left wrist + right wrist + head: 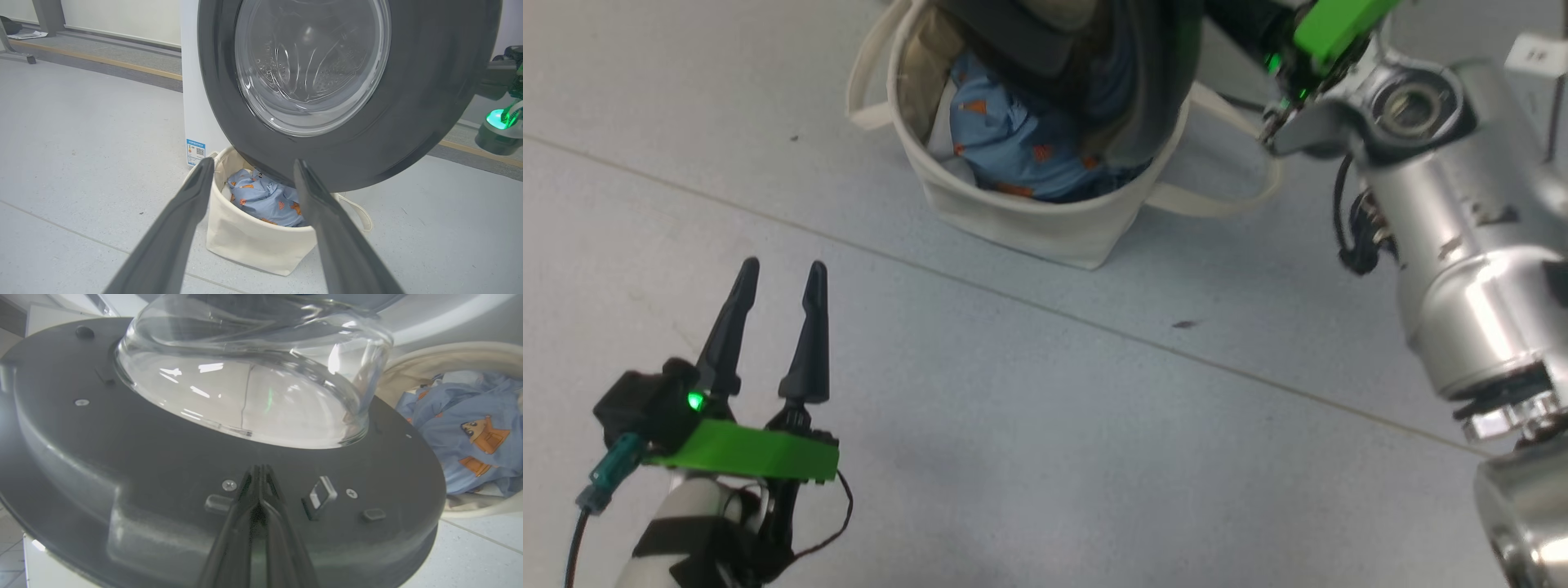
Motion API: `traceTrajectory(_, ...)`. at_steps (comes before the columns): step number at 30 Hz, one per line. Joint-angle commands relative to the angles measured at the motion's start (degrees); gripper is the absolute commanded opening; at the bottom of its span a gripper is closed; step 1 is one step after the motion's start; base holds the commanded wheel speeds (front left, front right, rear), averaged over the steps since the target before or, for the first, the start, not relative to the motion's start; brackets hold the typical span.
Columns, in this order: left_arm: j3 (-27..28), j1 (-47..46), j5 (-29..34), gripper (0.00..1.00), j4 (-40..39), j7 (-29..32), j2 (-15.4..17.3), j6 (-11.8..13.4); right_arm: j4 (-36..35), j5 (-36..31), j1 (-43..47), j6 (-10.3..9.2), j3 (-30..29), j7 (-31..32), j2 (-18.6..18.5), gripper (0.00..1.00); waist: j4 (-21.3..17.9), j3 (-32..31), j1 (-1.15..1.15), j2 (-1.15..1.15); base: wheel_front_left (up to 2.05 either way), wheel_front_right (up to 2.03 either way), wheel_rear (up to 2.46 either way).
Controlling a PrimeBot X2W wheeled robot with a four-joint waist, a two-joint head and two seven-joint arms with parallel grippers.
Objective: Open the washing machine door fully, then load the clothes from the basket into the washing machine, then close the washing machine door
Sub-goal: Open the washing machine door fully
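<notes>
Door-opening step: right jaws closed, tips at black-rimmed round glass washing machine door (pixel 122 457); left jaws wide, empty. Next we swing it past cream canvas basket (pixel 253 245).

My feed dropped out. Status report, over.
Left tool open, empty, above floor. Right tool shut, tips at inner face of door. Obstruction: door overhangs basket and clothes.

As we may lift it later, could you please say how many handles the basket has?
2: one handle on the basket's left in the head view, the other on its right. The door covers the far rim, which may hide more.
</notes>
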Motion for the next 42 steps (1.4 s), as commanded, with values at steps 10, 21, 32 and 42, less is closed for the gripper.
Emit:
traceTrajectory(10,1.34,3.34,1.71,1.0,0.25,-0.72,1.98,0.09,-5.22,13.24,6.48,0.45,16.76,-6.64,1.9,0.0,1.4,-7.88,0.0,0.0,0.0,0.0,0.0)
traceTrajectory(21,0.66,2.21,1.53,1.0,0.01,-0.72,0.65,0.09,-5.83,23.39,4.42,0.45,30.04,-12.87,1.9,0.0,4.55,-7.15,0.0,0.0,0.0,0.0,0.0)
traceTrajectory(32,-0.16,1.78,2.14,1.0,0.98,-0.72,1.92,0.09,-8.58,31.43,3.85,0.45,41.1,-22.1,1.9,0.54,4.48,-9.02,0.0,0.0,0.0,0.0,0.0)
traceTrajectory(42,1.08,3.62,2.49,1.0,2.69,-0.72,7.14,0.09,-9.11,21.26,6.99,0.45,44.08,-34.26,1.33,1.0,-1.13,-14.27,0.0,0.0,0.0,0.0,0.0)
